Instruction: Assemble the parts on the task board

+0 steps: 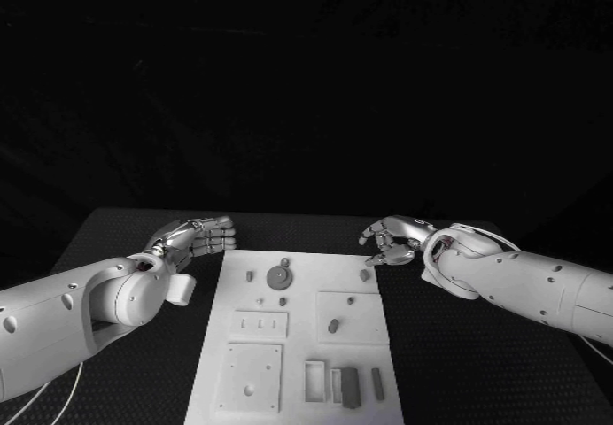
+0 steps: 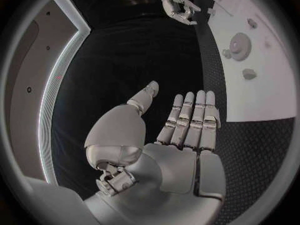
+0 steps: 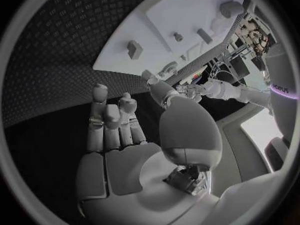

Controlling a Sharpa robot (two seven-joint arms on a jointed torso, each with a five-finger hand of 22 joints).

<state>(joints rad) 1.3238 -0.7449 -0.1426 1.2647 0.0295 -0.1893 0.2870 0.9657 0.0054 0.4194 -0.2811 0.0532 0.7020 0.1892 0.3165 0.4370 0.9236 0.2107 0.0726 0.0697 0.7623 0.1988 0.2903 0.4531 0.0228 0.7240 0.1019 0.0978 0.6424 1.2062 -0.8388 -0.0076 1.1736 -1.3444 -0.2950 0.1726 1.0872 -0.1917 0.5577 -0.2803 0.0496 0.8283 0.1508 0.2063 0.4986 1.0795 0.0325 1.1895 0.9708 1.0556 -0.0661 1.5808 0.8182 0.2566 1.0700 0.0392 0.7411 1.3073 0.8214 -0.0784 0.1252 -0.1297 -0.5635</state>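
Both empty, fingers loosely apart, the right hand (image 1: 393, 241) is hovering nearer the small part (image 1: 366, 274) than the left hand (image 1: 198, 237), the part lying just beside its fingertips on the white board (image 1: 361, 367).

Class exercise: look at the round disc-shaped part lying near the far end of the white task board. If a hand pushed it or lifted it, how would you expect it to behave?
The round part lies flat on the task board, so a push would probably slide it, not tip it. It looks small and solid, so likely stiff and light. Set on edge, its round outline suggests it could roll.
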